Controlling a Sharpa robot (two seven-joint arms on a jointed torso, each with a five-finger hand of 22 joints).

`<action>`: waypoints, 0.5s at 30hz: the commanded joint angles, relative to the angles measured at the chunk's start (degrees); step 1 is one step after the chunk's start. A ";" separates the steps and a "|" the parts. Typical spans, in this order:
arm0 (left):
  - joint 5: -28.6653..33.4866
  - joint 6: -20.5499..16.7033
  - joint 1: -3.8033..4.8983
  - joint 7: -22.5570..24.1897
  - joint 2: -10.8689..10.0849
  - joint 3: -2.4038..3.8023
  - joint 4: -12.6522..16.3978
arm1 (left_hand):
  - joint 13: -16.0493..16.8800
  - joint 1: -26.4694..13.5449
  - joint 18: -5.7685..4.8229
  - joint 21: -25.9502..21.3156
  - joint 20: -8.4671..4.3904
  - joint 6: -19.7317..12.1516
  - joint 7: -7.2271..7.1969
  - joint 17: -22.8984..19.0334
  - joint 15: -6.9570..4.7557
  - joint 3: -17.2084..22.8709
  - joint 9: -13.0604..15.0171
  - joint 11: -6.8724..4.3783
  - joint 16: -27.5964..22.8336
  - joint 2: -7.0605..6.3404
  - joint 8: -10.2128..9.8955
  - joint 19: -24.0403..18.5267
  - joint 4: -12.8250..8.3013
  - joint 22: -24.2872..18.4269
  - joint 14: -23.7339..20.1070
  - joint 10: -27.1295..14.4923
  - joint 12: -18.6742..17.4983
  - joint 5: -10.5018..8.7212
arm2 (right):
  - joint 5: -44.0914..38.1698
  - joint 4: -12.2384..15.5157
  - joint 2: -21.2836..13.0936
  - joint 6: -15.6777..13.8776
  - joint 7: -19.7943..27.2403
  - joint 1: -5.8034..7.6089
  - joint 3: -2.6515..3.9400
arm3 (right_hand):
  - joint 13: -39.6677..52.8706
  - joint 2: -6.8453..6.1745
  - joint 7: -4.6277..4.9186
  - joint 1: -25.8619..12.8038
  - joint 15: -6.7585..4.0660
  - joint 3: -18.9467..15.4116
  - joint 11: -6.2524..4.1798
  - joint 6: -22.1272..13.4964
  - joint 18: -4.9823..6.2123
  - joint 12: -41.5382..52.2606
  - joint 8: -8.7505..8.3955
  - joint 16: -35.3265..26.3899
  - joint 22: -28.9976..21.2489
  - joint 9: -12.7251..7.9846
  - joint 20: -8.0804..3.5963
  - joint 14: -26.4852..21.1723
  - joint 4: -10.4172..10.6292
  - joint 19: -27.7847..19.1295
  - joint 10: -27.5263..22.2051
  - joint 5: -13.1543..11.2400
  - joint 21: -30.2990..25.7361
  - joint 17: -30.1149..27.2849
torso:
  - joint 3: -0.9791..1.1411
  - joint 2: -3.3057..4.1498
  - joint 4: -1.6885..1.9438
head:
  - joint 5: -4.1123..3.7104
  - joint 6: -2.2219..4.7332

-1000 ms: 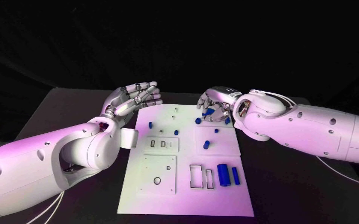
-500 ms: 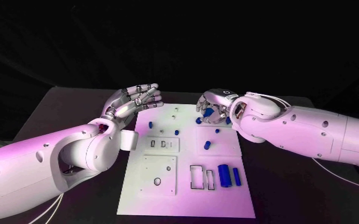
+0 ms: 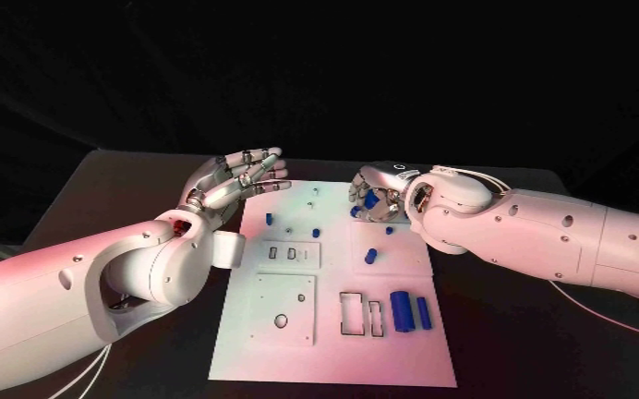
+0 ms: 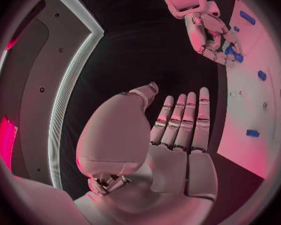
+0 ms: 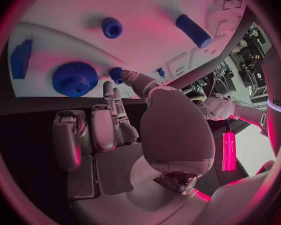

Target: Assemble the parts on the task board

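Task board [image 3: 333,325] unmoved; right robot hand [image 3: 377,198] shifted slightly, reaching for small blue part [image 5: 117,74]; left robot hand [image 3: 240,177] spread.

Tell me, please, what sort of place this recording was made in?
It looks like a robotics lab test bench: a black table against a black backdrop, a white task board with cut-out slots and small blue parts, and equipment racks visible in the right wrist view.

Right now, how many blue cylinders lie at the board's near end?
2: thicker cylinder and thinner cylinder, side by side beside the rectangular slots; none hidden there.
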 commanded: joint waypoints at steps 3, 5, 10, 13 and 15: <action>0.18 1.30 0.08 0.22 -0.21 0.11 0.27 | -0.09 -0.54 0.37 -0.35 0.20 -0.29 4.81 -0.01 0.04 0.48 -0.05 0.09 -0.40 -0.07 -0.19 -0.32 0.04 -0.10 -0.31 -0.29 -0.32 0.17 | -1.03 0.20 0.09 1.14 -0.28 -0.11 0.01 | -0.02 0.01 -0.05 0.26 0.37 0.56 0.01 0.60 -0.64 0.32 0.33 0.34 8.05 0.16 0.19 1.33 0.11 2.99 -0.40 -0.10 0.03 0.03 | -0.02 0.35 -0.02 | 0.00 -0.05; 0.19 1.31 0.08 0.22 -0.22 0.12 0.26 | -0.09 -0.55 0.36 -0.36 0.20 -0.32 4.81 -0.01 0.05 0.49 -0.06 0.09 -0.41 -0.07 -0.20 -0.34 0.04 -0.11 -0.34 -0.30 -0.32 0.17 | -1.03 0.24 0.08 1.07 -0.17 -0.12 0.01 | 0.04 0.15 -0.12 0.34 0.34 0.73 -0.05 0.76 -0.66 0.51 0.45 0.39 8.18 0.27 0.21 1.33 0.15 3.03 -0.24 -0.14 0.10 0.04 | -0.02 0.40 0.02 | 0.02 -0.03; 0.20 1.25 0.08 0.10 -0.24 0.15 0.16 | -0.08 -0.58 0.35 -0.40 0.20 -0.35 4.82 -0.01 0.07 0.52 -0.06 0.10 -0.45 -0.06 -0.20 -0.39 0.04 -0.13 -0.38 -0.31 -0.34 0.17 | -0.68 0.24 0.00 0.32 0.11 -0.13 0.00 | 0.35 0.85 -0.43 0.43 0.09 1.45 -0.40 1.41 -0.76 1.50 0.92 0.70 8.77 0.80 0.08 1.39 0.55 3.27 0.84 -0.17 0.40 0.23 | -0.03 0.65 0.07 | -0.03 0.07; 0.20 1.15 0.08 0.07 -0.25 0.16 0.06 | -0.08 -0.61 0.34 -0.43 0.21 -0.40 4.84 -0.02 0.08 0.54 -0.07 0.11 -0.49 -0.06 -0.22 -0.43 0.04 -0.16 -0.44 -0.33 -0.35 0.17 | -0.39 0.16 -0.03 -0.72 0.37 -0.14 0.00 | 0.93 2.78 -1.16 1.22 -0.54 2.99 -1.19 2.76 -0.93 2.90 1.97 1.11 9.64 1.75 -0.38 1.49 0.87 3.64 2.52 -0.16 0.84 0.61 | -0.02 0.68 0.02 | 0.00 0.11; 0.20 1.06 0.08 0.05 -0.26 0.19 -0.04 | -0.08 -0.62 0.33 -0.45 0.21 -0.46 4.85 -0.02 0.09 0.57 -0.09 0.12 -0.52 -0.05 -0.23 -0.46 0.04 -0.17 -0.47 -0.34 -0.36 0.17 | -0.07 0.10 -0.04 -1.57 0.63 -0.14 0.00 | 1.41 3.69 -1.66 1.80 -0.98 3.75 -1.72 3.91 -1.05 3.81 3.00 1.34 10.24 2.74 -0.78 1.56 0.74 3.91 3.54 -0.23 1.14 0.79 | 0.04 0.79 -0.05 | 0.05 0.21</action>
